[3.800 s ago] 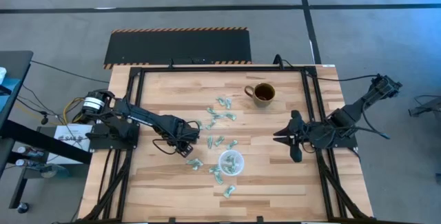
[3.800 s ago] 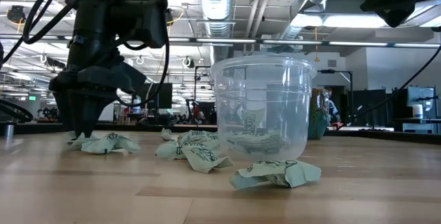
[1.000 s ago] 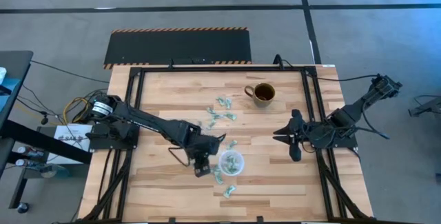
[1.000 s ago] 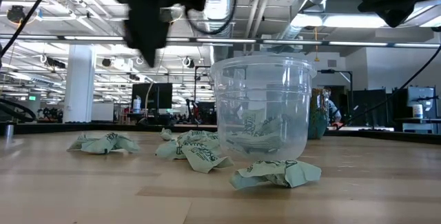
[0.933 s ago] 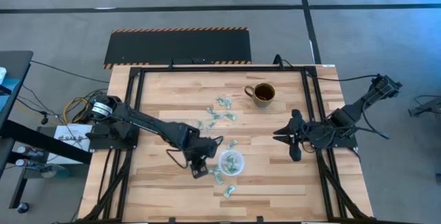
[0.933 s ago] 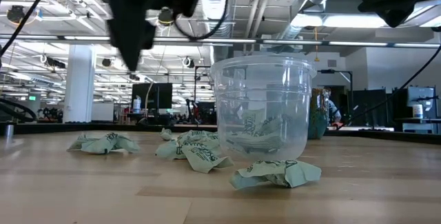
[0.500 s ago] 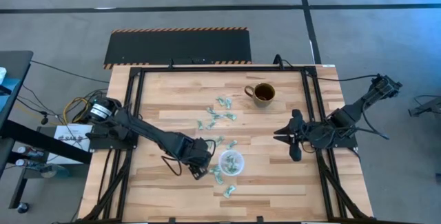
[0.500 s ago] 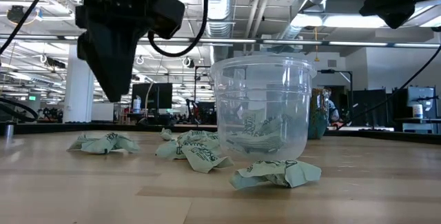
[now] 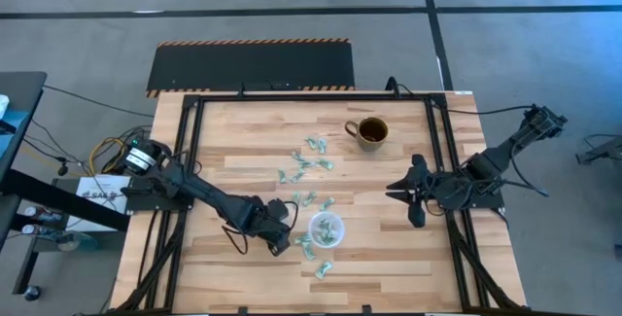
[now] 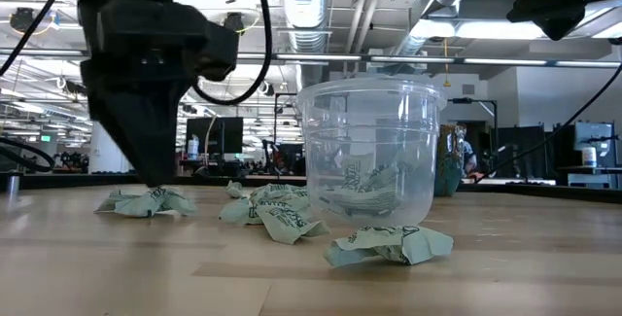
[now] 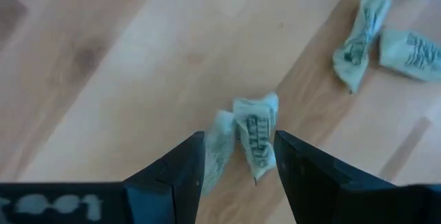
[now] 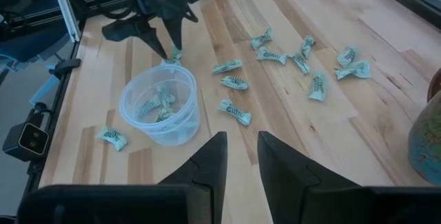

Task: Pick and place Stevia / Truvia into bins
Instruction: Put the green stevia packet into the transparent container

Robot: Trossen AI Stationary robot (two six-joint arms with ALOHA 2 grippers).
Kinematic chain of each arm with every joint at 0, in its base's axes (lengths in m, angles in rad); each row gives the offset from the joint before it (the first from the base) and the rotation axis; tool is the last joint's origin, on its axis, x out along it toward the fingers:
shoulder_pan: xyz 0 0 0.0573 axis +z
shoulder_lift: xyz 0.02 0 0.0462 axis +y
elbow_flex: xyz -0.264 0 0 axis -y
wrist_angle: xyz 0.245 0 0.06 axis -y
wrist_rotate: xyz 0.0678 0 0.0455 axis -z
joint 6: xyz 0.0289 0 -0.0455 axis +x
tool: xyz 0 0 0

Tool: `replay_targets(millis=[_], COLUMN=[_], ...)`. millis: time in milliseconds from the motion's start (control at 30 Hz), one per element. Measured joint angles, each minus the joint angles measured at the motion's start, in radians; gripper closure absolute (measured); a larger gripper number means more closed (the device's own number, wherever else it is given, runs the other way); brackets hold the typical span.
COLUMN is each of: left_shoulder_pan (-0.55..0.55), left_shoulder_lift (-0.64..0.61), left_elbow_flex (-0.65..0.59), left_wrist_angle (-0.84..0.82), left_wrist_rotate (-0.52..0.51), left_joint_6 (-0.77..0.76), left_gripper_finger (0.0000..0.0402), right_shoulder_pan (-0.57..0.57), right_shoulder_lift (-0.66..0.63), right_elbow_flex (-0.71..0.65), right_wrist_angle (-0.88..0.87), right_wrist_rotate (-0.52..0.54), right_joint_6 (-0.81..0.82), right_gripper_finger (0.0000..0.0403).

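The fingers (image 11: 179, 176) of the left gripper (image 11: 238, 156) stand apart and straddle a crumpled green sachet (image 11: 253, 134) that lies on the wooden table (image 9: 233, 131); nothing is pinched yet. In the low view the left gripper (image 10: 154, 182) has its tip right at that sachet (image 10: 146, 200), down near the tabletop. The clear cup (image 9: 326, 228) stands just beside it and holds a few sachets (image 12: 157, 104), while many more lie loose on the table between the cup and the brown mug (image 9: 369, 132), with others beside the cup on its near side. The right gripper (image 9: 406, 192) waits well apart at the right side of the table, its fingers (image 12: 210, 160) only a little apart and holding nothing. The likely trouble, as I judge it, is in the close: the sachet is twisted and sits a little toward one finger, so the jaws may nip only a corner and let it slip on the lift, or press on the wood and skid the paper aside. The cup is light and close, so a careless swing toward it could nudge or tip it and spill what is inside.
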Motion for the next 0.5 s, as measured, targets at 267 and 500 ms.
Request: replay_targets(millis=[267,500], left_shoulder_pan=[-0.014,-0.014], left_shoulder_lift=[0.000,0.000], left_elbow_flex=[-0.054,-0.090], left_wrist_angle=[0.074,0.101], left_wrist_rotate=[0.015,0.011], left_joint_6=[0.005,0.002], left_gripper_finger=[0.0239,0.0239], right_shoulder_pan=[0.000,0.000], right_shoulder_lift=[0.000,0.000], right_elbow_flex=[0.000,0.000], right_wrist_angle=[0.000,0.000], right_wrist_rotate=[0.000,0.001], right_joint_6=[0.000,0.006], right_gripper_finger=[0.0329,0.0329])
